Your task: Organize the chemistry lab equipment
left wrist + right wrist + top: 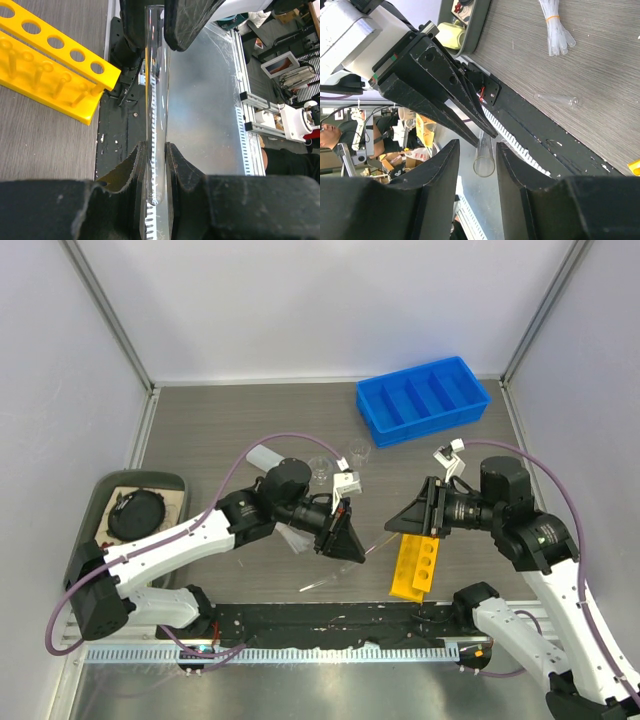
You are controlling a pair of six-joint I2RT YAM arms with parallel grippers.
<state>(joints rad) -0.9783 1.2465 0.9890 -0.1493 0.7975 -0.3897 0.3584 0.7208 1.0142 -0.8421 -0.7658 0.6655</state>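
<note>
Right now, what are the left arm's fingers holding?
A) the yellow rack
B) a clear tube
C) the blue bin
B: the left fingers are pinched shut on a clear tube, while the yellow rack lies apart from them.

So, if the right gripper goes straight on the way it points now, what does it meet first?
The clear test tube: its open end sits between the fingers of the right gripper. Further on, probably the left gripper, which clamps that tube; depth is unclear.
</note>
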